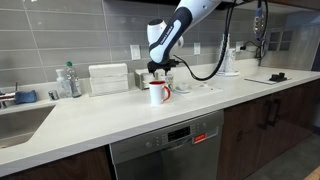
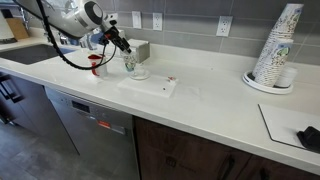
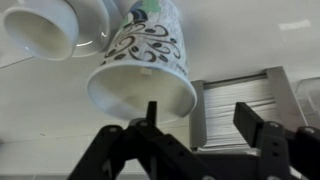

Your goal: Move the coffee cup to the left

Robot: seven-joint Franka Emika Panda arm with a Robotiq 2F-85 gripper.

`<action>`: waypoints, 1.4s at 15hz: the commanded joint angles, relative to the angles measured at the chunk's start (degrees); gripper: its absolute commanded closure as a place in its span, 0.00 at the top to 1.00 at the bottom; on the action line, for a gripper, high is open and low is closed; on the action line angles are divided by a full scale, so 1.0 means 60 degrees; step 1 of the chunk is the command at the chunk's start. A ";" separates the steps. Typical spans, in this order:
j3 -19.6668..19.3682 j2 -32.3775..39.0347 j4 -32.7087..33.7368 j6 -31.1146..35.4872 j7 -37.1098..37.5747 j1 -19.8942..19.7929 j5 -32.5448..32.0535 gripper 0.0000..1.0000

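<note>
The coffee cup [image 3: 145,50], pale with a dark swirly pattern, fills the upper middle of the wrist view, its rim towards the camera. In an exterior view it [image 2: 131,63] stands beside a small saucer [image 2: 139,73] near the wall. My gripper [image 3: 200,120] is open. One finger is at the cup's rim; the other is well off to the side, over a white slatted box [image 3: 235,105]. In both exterior views the gripper [image 1: 159,70] [image 2: 124,50] hovers right at the cup. The white mug with red handle [image 1: 158,92] [image 2: 97,63] stands close beside it.
A white box [image 1: 108,78] and a clear bottle [image 1: 70,80] stand at the wall, with a sink [image 1: 15,120] beyond. A paper sheet [image 2: 150,85] lies on the counter. A tall stack of paper cups [image 2: 277,45] stands far along the counter.
</note>
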 commanded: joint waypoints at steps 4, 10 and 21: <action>-0.0360 0.0205 0.0493 -0.1568 0.0306 0.0436 -0.0222 0.26; -0.0131 0.0099 0.0699 -0.2357 0.0233 0.0362 -0.0174 0.00; 0.0369 -0.2036 -0.0202 -0.3292 -0.0238 0.0586 -0.0826 0.01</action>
